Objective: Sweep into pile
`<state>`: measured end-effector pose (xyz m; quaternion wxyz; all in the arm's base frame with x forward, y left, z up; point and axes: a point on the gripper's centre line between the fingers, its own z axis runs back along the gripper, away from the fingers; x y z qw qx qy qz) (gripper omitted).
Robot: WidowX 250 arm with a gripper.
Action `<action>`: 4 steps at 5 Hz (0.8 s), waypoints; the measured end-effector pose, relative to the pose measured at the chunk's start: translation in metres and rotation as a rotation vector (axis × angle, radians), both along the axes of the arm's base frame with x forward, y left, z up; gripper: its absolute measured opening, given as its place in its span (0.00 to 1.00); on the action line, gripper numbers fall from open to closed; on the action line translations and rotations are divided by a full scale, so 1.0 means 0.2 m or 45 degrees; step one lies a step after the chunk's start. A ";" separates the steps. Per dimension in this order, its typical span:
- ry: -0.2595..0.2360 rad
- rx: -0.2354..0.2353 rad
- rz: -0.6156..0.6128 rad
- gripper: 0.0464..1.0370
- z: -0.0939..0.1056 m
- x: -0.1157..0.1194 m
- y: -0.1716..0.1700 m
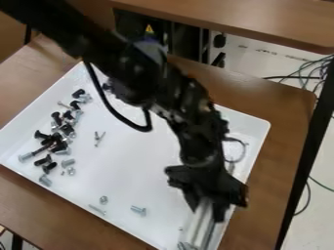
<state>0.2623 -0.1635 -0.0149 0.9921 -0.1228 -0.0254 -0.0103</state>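
Observation:
The gripper (207, 207) hangs low over the tray's lower right side, above long pale metallic strips (201, 225) that run down to the tray's front corner. Whether it grips them I cannot tell. On the left of the white tray (137, 168) lies a loose cluster of black screws (57, 141) and silver bolts (26, 156). A small silver piece (98, 138) lies to the cluster's right. Nearer the front edge are a silver bolt (138, 210), a small nut (104, 199) and a thin screw (97, 209).
The tray's raised rim (266, 128) surrounds the work area on a brown table (287, 105). A loop of the arm's dark cable hangs by the right wall, beside the arm. A black cable loops below the arm over the tray. Another tabletop (261, 19) stands behind.

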 end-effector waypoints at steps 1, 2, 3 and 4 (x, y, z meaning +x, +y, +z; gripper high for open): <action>0.026 -0.004 -0.003 0.32 -0.04 -0.01 0.00; 0.056 0.005 0.004 0.32 -0.08 -0.03 0.10; 0.091 0.042 0.080 0.32 -0.13 -0.03 0.35; 0.148 0.129 0.076 0.32 -0.17 -0.03 0.52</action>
